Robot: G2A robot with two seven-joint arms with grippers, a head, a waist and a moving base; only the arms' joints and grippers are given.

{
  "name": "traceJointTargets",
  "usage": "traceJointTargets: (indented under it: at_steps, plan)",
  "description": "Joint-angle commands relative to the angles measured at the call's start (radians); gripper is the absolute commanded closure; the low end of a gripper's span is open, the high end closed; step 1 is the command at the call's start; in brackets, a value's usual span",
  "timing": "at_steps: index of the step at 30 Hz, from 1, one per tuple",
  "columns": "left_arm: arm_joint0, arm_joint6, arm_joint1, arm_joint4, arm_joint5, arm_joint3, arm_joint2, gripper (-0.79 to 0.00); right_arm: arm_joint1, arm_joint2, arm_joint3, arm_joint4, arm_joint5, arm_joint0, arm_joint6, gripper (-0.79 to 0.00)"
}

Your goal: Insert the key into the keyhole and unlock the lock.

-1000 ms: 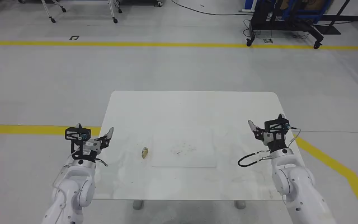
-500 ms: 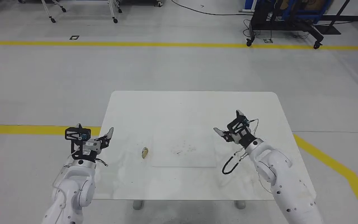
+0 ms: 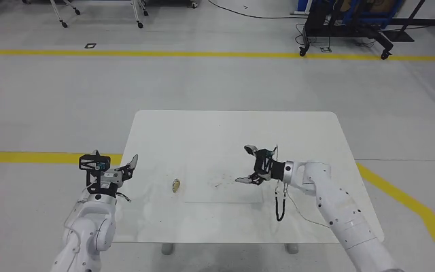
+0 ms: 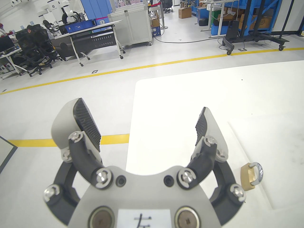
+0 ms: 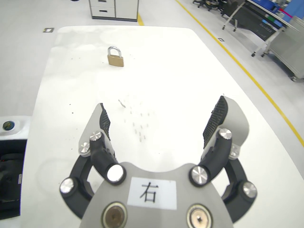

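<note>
Well, over at the table's 9 o'clock edge the left gripper hasn't stirred in the last second. It hangs there with its jaws spread wide and nothing between them.

Just inboard of it, still toward 9 o'clock from the table's middle, the brass padlock stands upright where it was. It sits right beside the edge of the white mat, shackle closed and untouched.

On the mat, between the padlock and the other arm, there's a thin sliver among some small marks. I'd guess that's the key, but it's too small to be sure.

The real change is on the far side. The right gripper was parked out at the 3 o'clock edge a second ago, and it has swung in to about the table's centre. It has turned so its fingers point toward 9 o'clock, straight at the sliver with the padlock beyond. Its jaws are wide apart and empty too.

To my eye that means the task is only starting. The right arm looks to be lining up for a first pick, probably the key. Nothing is gripped yet, and nothing has gone near the keyhole.
</note>
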Motion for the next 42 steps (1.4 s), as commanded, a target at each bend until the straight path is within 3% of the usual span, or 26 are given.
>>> traceJointTargets:
  at_steps: [1, 3, 6, 7, 13, 16, 23, 39, 42]
  plan:
    - [0.000, 0.000, 0.000, 0.000, 0.000, 0.000, 0.000, -0.785, -0.003, -0.049, 0.030, -0.061, -0.043, 0.040, -0.043, -0.785]
    - [0.000, 0.000, 0.000, 0.000, 0.000, 0.000, 0.000, -0.785, -0.005, -0.101, 0.057, -0.116, -0.047, 0.070, -0.091, -0.782]
    - [0.000, 0.000, 0.000, 0.000, 0.000, 0.000, 0.000, -0.785, -0.003, -0.193, 0.100, -0.196, -0.047, 0.120, -0.176, -0.693]
    - [0.000, 0.000, 0.000, 0.000, 0.000, 0.000, 0.000, -0.785, -0.002, -0.215, 0.112, -0.213, -0.047, 0.133, -0.196, -0.610]
    - [0.000, 0.000, 0.000, 0.000, 0.000, 0.000, 0.000, -0.785, -0.012, -0.390, 0.241, -0.294, -0.047, 0.257, -0.294, -0.493]
    - [0.000, 0.000, 0.000, 0.000, 0.000, 0.000, 0.000, -0.785, -0.030, -0.457, 0.309, -0.275, -0.047, 0.309, -0.298, -0.385]
    - [0.000, 0.000, 0.000, 0.000, 0.000, 0.000, 0.000, -0.785, -0.079, -0.564, 0.428, -0.219, -0.047, 0.397, -0.264, -0.357]
    - [0.000, 0.000, 0.000, 0.000, 0.000, 0.000, 0.000, -0.785, -0.157, -0.641, 0.546, -0.159, -0.031, 0.468, -0.225, -0.302]
    - [0.000, 0.000, 0.000, 0.000, 0.000, 0.000, 0.000, -0.785, -0.166, -0.655, 0.556, -0.170, -0.027, 0.474, -0.237, -0.231]
